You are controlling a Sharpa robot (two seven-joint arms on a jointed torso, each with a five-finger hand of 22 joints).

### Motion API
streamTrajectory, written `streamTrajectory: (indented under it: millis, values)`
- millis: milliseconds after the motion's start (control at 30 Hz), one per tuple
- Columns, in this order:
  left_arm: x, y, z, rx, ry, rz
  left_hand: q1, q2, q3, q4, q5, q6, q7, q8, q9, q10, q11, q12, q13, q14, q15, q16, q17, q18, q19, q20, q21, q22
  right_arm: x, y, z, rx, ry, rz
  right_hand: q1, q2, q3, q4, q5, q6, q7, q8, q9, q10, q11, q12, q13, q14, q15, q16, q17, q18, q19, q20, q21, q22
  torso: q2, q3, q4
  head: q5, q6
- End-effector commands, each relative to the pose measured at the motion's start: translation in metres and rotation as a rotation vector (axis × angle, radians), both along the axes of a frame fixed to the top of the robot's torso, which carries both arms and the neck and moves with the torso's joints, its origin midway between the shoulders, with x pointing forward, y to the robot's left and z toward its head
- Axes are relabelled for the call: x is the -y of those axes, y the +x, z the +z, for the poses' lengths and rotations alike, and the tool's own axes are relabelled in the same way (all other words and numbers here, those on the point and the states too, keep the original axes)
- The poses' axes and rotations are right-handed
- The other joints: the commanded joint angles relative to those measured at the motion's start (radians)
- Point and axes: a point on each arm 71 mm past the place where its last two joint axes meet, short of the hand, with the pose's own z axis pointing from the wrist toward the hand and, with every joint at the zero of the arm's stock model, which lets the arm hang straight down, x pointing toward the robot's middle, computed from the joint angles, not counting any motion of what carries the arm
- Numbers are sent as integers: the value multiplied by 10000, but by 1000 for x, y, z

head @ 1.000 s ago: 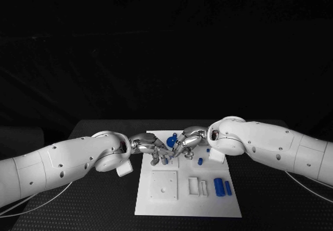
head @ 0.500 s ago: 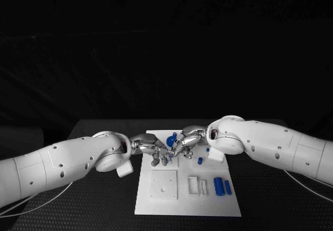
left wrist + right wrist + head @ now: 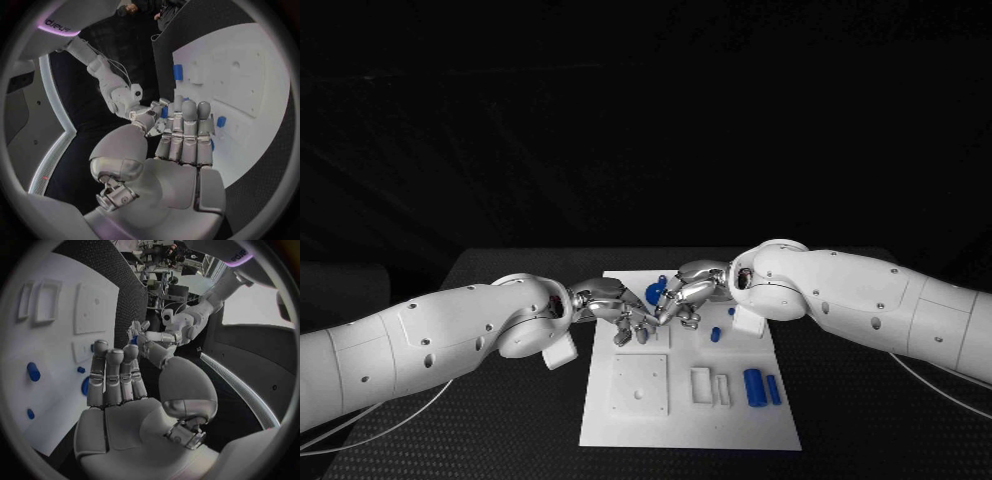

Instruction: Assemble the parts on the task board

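**Entry: both hands meeting over the far end of the board**

Change since a second before: almost none; the left hand's fingers shifted slightly, arms and parts kept their places.

- Tabletop (image 3: 516,420): black, carrying the board.
- Task board (image 3: 689,425): white plate at the middle, long axis running away from the robot.
- Left hand (image 3: 620,310) and right hand (image 3: 682,298): fingertips close together above the board's far end. Both wrist views showed fingers extended side by side; whether either pinched a part could not be told.
- Parts: round blue piece (image 3: 656,293) between the hands; two blue cylinders (image 3: 762,387) lying side by side near the board's right edge; small blue peg (image 3: 715,335) just before the right hand.

Step, as judged: fitting or passing a small part at the far end. Next move called for fine fingertip alignment over a socket, then fetching the cylinders.
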Motion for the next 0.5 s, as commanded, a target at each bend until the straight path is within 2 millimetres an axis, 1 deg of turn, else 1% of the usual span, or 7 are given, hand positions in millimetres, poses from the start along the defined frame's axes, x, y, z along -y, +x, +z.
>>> streamTrajectory:
  millis: [33,67,300,400,500]
  values:
    - [11,-2,7,-275,-942,-151,122,23,37,-116,-63,78,-6,45,18,77,-31,72,-13,26,-45,42,13,25,44,-528,62,218,-3,-2,-2,-74,-24,129,51,95,-27,34,24,131,53,27,492,6,9,-59,18,12,-46,-16,14,66,-86,-10,-11,13,-1,1,-1,6,-7]
    - [11,-2,8,-286,-965,-137,139,35,59,-139,-110,77,-6,52,26,78,-31,77,-15,22,-45,47,13,20,45,-527,67,217,-3,-2,-2,-81,-22,141,52,96,-27,34,24,130,53,26,493,5,9,-60,18,12,-46,-16,15,66,-87,-10,-12,13,0,5,0,6,3]
    - [11,-2,8,-328,-1121,-23,142,199,127,-127,-172,122,-26,98,57,127,-46,112,-13,16,-53,63,13,-1,38,-523,77,214,-3,-2,-2,-97,-17,154,56,100,-28,33,24,126,55,25,500,2,10,-65,23,8,-45,-19,17,66,-92,-7,-15,13,-1,-3,0,7,-4]
    - [12,-2,8,-376,-1207,12,113,324,150,-102,-173,181,-78,142,83,175,-67,137,-12,8,-67,75,14,-16,22,-525,80,215,-3,-3,-2,-111,0,158,57,102,-28,33,24,124,55,24,503,1,11,-67,25,6,-45,-20,18,66,-94,-6,-16,13,-1,2,1,7,-4]
    - [13,-2,9,-356,-1224,19,67,428,154,-122,-105,284,-163,212,128,252,-104,177,-7,6,-97,99,17,-31,10,-542,97,219,-4,-3,-2,-151,43,159,59,103,-29,33,24,121,56,22,506,-2,12,-71,28,3,-45,-22,19,66,-97,-4,-18,13,-3,2,1,2,-11]
